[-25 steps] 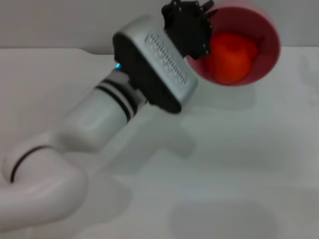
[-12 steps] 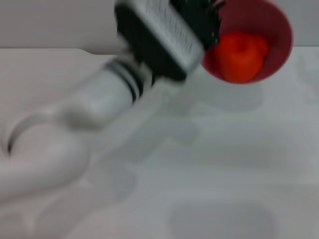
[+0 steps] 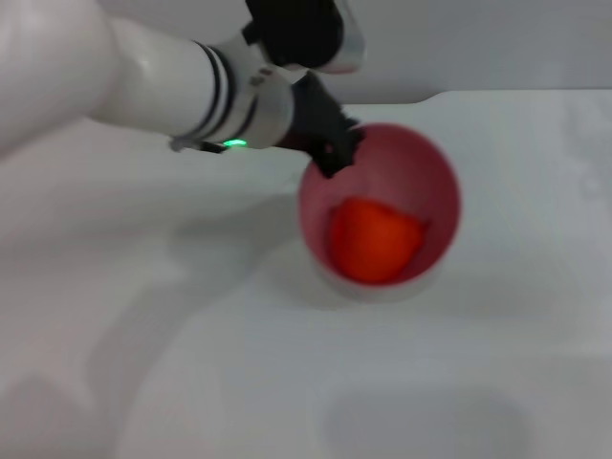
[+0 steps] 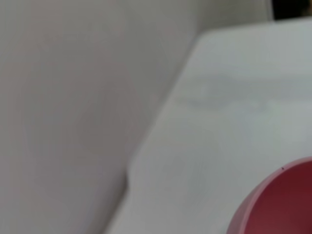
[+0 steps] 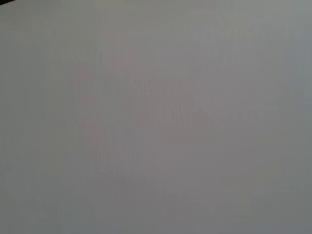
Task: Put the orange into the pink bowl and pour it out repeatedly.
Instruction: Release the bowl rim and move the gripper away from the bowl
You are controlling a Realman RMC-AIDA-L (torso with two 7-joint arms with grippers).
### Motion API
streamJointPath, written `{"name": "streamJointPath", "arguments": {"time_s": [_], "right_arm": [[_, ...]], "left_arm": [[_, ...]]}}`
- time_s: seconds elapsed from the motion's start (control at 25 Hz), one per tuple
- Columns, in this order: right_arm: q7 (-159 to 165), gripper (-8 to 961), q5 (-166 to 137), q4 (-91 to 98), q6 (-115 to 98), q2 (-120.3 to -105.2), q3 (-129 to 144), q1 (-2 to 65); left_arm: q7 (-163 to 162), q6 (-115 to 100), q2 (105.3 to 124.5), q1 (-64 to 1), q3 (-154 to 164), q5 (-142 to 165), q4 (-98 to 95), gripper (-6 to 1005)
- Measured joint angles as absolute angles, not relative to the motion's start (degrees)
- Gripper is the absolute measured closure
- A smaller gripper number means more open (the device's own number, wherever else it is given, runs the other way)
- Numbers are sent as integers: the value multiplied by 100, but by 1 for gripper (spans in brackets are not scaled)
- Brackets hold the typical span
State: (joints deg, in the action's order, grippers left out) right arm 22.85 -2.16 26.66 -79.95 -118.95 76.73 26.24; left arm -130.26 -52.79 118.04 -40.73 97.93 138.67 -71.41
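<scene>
While the left end effector [image 3: 330, 153] is clamped on the far-left rim of the pink bowl [image 3: 435, 186] — one orange [image 3: 375, 239] inside — the pour looks to be the step in hand; next comes a steady tip over the table [image 3: 497, 382]. One bowl, one orange; the right end effector is out of sight.

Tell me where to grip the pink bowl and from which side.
Grip the pink bowl by its thin plain rim, from the robot's left, where the left gripper already sits. The orange fills the middle, so only the rim seems free to pinch.
</scene>
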Motion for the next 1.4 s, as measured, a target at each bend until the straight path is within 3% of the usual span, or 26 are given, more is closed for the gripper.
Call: {"name": "streamJointPath", "arguments": {"time_s": [0.6,1.4], "right_arm": [[2285,451,-286,2386,-7977,-11891,7807,2742],[2284,451,-290,2364,-7909,-11899,8011,2770]], "left_arm": [[-12500,-8784,11755,-5352,7868,15199,-6309,902],[-12281,-9040,11755,-5157,7761,15298,-5945,882]]}}
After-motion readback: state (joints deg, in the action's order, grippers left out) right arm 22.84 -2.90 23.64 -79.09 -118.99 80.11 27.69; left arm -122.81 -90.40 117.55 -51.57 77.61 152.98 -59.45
